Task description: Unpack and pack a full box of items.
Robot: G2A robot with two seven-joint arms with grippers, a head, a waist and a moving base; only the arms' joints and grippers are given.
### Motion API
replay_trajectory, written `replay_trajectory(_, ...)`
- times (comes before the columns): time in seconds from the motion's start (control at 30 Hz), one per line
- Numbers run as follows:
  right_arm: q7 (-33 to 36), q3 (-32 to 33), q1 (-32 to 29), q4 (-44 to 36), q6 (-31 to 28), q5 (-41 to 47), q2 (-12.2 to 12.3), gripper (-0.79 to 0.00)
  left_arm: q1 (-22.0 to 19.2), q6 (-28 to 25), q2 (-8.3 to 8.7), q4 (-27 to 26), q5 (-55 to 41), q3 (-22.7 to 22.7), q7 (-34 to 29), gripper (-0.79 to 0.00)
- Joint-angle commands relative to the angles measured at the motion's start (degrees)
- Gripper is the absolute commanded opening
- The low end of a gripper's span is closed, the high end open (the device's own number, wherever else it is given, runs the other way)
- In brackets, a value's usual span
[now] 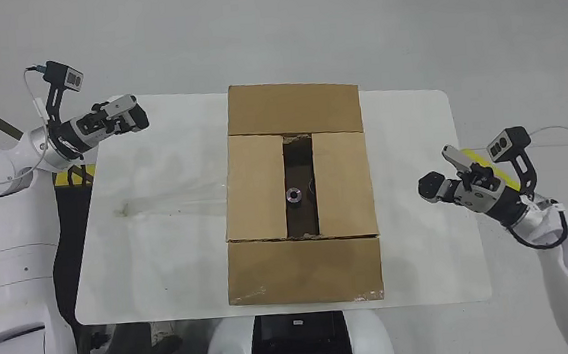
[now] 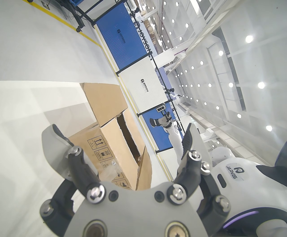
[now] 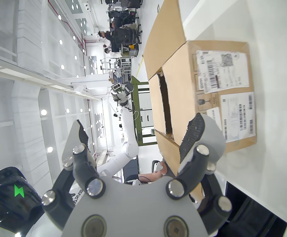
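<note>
White table, cardboard box midway between left fingers and right fingers, well apart, both spread

Box interior mostly hidden under its two inner flaps, narrow dark slot between them, small round item in the slot too small to identify, box's lower side behind the left tool, one box corner behind the right tool
</note>
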Motion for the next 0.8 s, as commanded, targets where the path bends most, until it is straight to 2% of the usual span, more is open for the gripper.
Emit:
replay_trajectory(0.0, -0.3, -0.6, -0.3, -1.6, -0.1, -1.2, 0.0, 0.0, 0.0, 0.0, 0.0, 0.0, 0.0, 0.0, 0.0, 0.0)
replay_trajectory(0.4, -3.4, -10.3, 0.9, -9.1, -0.4, -10.1, -0.2, 0.0, 0.0, 0.0, 0.0, 0.0, 0.0, 0.0, 0.0, 0.0)
replay_trajectory(0.77, -7.1, -21.6, 8.4, -6.5, 7.4, -15.4, -1.0, 0.0, 0.0, 0.0, 0.0, 0.0, 0.0, 0.0, 0.0, 0.0)
